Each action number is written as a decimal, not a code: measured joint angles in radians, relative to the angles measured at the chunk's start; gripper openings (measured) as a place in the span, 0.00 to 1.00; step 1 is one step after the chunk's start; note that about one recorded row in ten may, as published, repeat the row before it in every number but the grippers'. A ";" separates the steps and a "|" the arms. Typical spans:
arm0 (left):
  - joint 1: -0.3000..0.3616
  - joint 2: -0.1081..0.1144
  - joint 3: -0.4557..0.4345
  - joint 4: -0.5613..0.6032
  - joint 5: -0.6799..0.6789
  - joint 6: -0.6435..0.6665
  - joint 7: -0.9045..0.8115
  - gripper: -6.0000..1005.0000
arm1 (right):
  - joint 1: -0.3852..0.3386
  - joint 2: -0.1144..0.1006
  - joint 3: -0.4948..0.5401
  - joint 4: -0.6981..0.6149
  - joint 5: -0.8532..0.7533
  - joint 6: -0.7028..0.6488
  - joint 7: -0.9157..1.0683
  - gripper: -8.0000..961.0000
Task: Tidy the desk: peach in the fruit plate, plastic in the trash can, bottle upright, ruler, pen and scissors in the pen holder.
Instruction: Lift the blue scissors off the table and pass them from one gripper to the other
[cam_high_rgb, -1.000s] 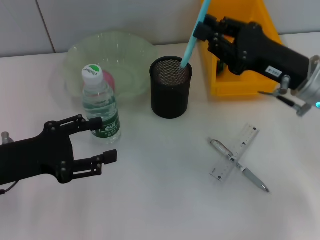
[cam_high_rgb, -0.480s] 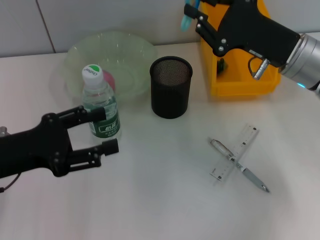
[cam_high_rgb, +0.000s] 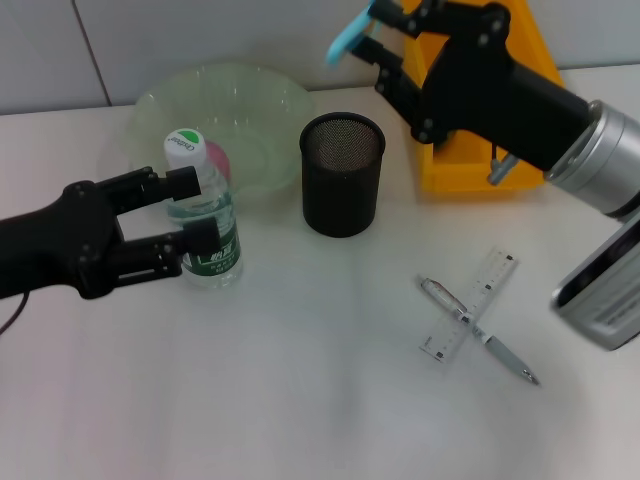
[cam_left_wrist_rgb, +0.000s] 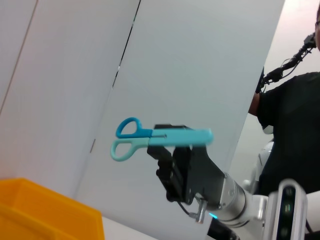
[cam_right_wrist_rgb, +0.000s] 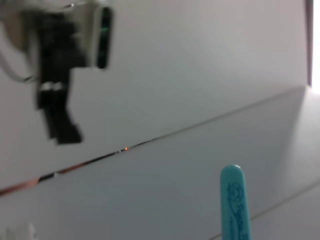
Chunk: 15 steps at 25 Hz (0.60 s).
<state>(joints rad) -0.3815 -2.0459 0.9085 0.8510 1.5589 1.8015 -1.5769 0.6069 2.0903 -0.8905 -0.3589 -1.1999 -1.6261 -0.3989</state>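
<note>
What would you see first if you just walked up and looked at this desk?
First, the bright blue scissors held high in the right gripper, above and behind the black mesh pen holder. Next, the left gripper, its fingers partly hiding the upright water bottle in front of the clear fruit plate. Nearer the front, a pen lies crossed over a clear ruler.

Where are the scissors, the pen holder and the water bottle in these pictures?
scissors (cam_left_wrist_rgb: 150, 138): left wrist view, on the blue handle shank beside the finger loops.
pen holder (cam_high_rgb: 341, 190): head view, on its black mesh side wall.
water bottle (cam_high_rgb: 183, 146): head view, on its white and green cap.
</note>
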 joint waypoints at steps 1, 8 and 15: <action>-0.005 0.005 0.001 0.006 0.002 0.001 -0.027 0.64 | 0.003 0.000 -0.004 0.011 0.000 -0.003 -0.080 0.30; -0.054 0.072 0.012 0.017 0.054 0.018 -0.217 0.64 | 0.007 0.000 -0.056 0.020 -0.002 -0.006 -0.422 0.30; -0.118 0.095 0.006 0.023 0.199 0.063 -0.359 0.64 | 0.001 0.000 -0.161 0.021 -0.005 -0.005 -0.713 0.30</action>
<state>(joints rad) -0.4992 -1.9509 0.9147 0.8743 1.7579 1.8641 -1.9362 0.6075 2.0908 -1.0513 -0.3377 -1.2054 -1.6314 -1.1121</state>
